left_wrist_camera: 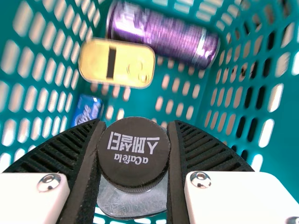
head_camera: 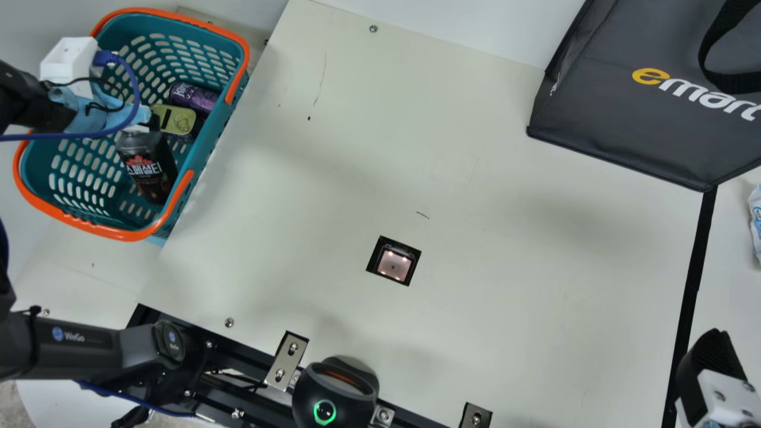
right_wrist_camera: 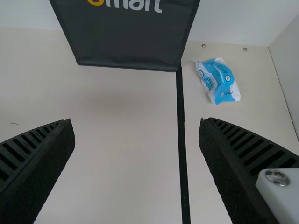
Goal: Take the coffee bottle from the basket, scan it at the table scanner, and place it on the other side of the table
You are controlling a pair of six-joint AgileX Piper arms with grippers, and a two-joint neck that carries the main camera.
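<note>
A cream tabletop [head_camera: 487,285] fills most of the main view, with a black strip [head_camera: 694,285] running down its four o'clock side; clock hours here are read from the middle of that view. The scanner window [head_camera: 393,265] is set into the surface just off the middle, towards six. At two o'clock is a dark grey bag [head_camera: 600,119] with a large printed word, its first letter yellow and the rest white. At eight, a grey arm segment [head_camera: 89,345] bears small white lettering beside a blue round mark. The teal basket [head_camera: 208,160] with an orange rim is at ten o'clock. In it the left gripper [head_camera: 144,126] pinches the coffee bottle [head_camera: 148,169], whose dark label carries a red figure and white characters. At the bottle's one o'clock lie a yellow-green tin [head_camera: 173,120] and a purple can [head_camera: 193,97] with pale print. The right gripper [head_camera: 708,356] is at four o'clock. In the left wrist view, two ribbed fingers close on opposite sides of the bottle's black cap [left_wrist_camera: 134,151], which has two lines of white writing; a small blue pack [left_wrist_camera: 87,110] with white print lies near the yellow-green tin. In the right wrist view, the right gripper [right_wrist_camera: 136,125] is spread wide with nothing between its fingers, and a blue-and-white packet [right_wrist_camera: 217,80] with printed labelling lies on the table across the black strip.
</note>
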